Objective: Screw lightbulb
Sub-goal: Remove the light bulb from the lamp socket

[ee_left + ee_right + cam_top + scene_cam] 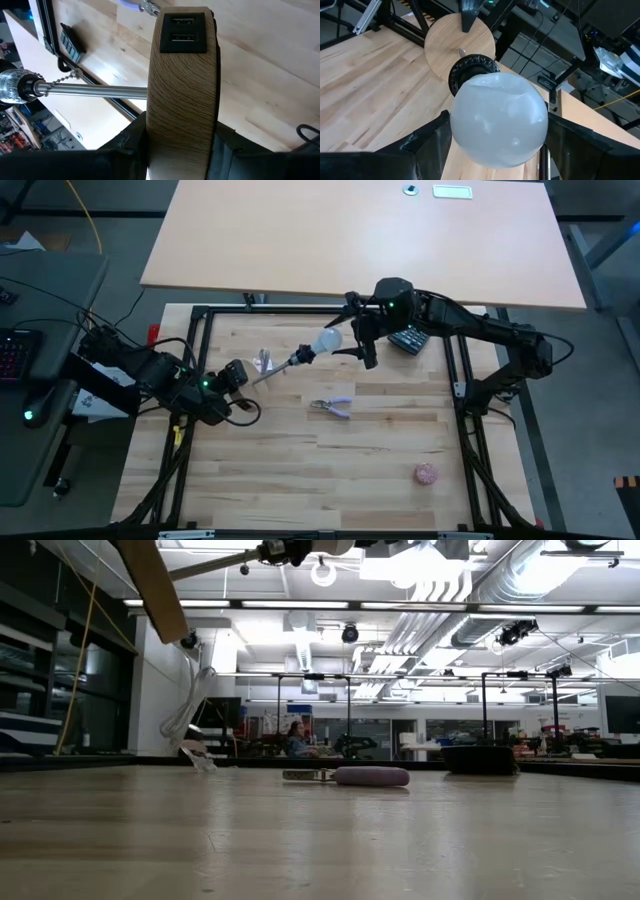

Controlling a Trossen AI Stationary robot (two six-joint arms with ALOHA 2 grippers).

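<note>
Frosted white lightbulb [497,120] clamped in right pincer [495,145], left pincer [177,150] gripping wooden disc [182,100]

Purple-handled pliers [333,407] mid-table, pinkish ball [426,473] nr front-right, dark calculator [408,339] at back, crumpled wrapper [264,362]

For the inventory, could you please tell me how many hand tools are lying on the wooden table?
1: purple-handled pliers lying mid-table, in front of the raised white frosted lightbulb. Others could be hidden beneath the arms.
</note>
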